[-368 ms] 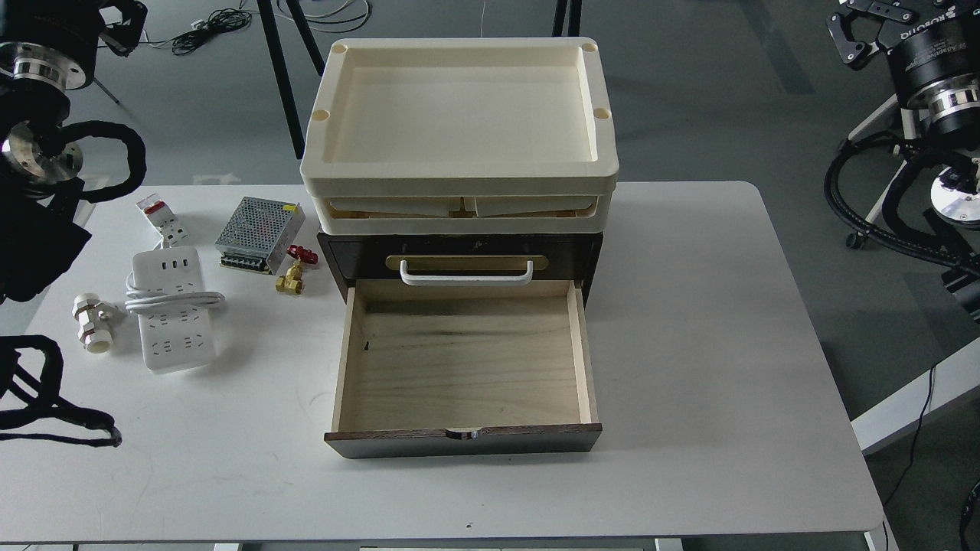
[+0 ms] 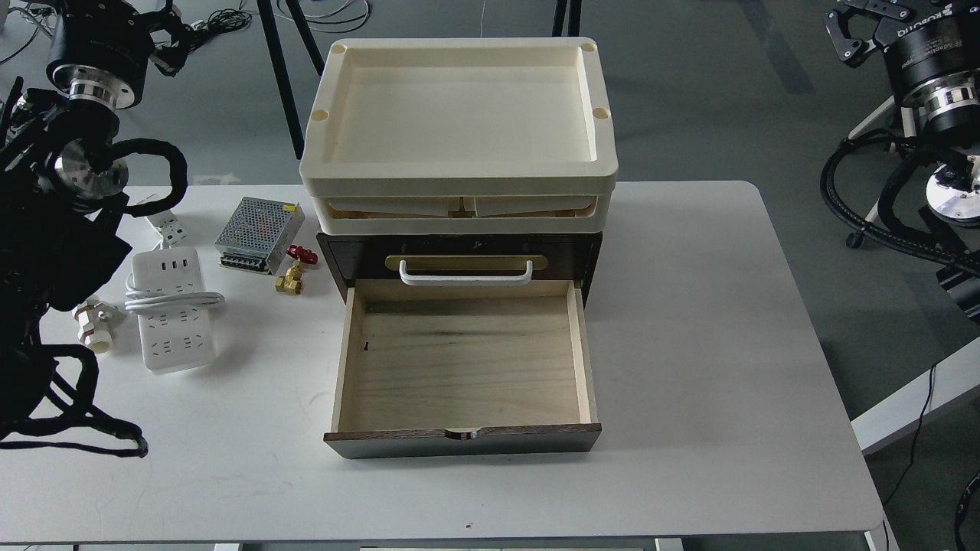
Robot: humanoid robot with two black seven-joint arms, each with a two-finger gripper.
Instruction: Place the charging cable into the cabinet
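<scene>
The charging cable, a white flat power strip with its thick cord looped around it, lies on the white table at the left. The cabinet, dark brown with a white bar handle, stands mid-table. Its lower drawer is pulled out and its pale wood interior holds nothing. My left gripper is high at the top left, far behind the cable, dark and unclear. My right gripper is at the top right, off the table, cut by the frame edge.
Two stacked cream trays sit on the cabinet. Near the cable are a perforated metal power-supply box, a brass valve with a red handle, a white plastic fitting and a white breaker, partly behind my left arm.
</scene>
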